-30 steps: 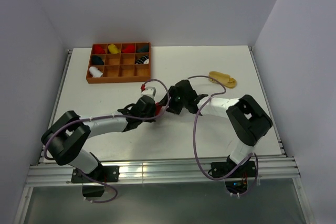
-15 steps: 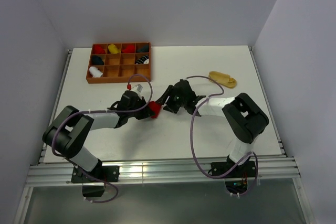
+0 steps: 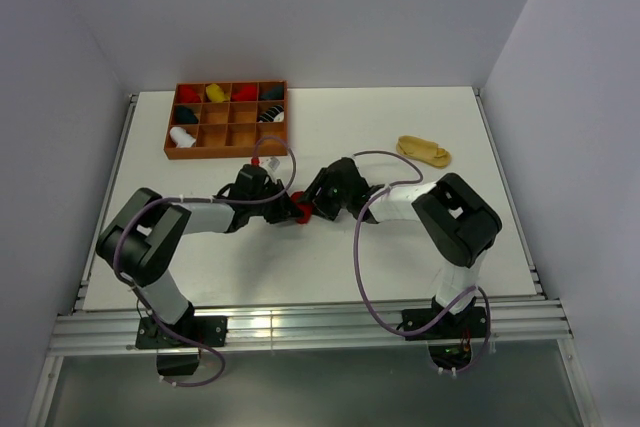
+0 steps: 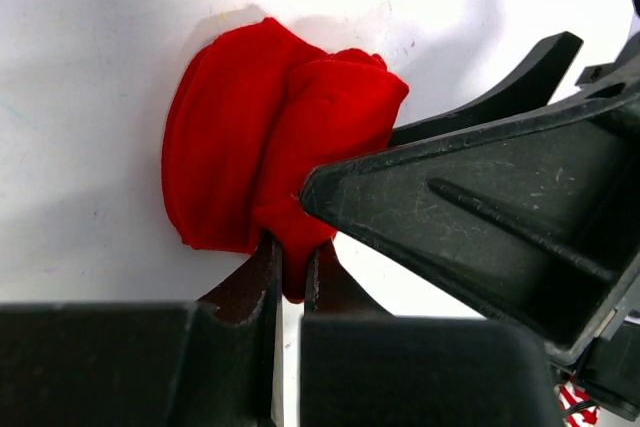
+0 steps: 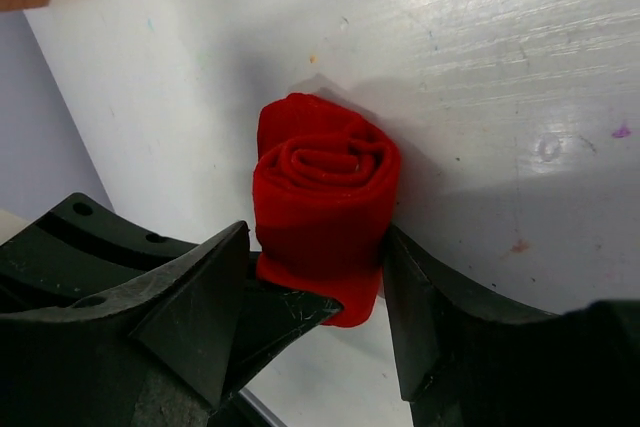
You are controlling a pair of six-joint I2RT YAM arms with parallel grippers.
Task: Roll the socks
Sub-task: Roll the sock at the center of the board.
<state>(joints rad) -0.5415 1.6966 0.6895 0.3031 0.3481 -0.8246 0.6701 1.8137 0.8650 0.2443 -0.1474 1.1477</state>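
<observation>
Red sock [image 5: 322, 197] sits rolled at table centre, my left gripper [image 4: 292, 267] pinching its loose fold and my right gripper [image 5: 318, 272] spread either side; the tan sock [image 3: 424, 151] at 2 o'clock lies flat, which I judge the remaining work.

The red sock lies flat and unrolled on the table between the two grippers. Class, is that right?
No. The red sock lies on the table between the left gripper and the right gripper, but rolled into a spiral, not flat; the right wrist view shows its coil end-on.
</observation>
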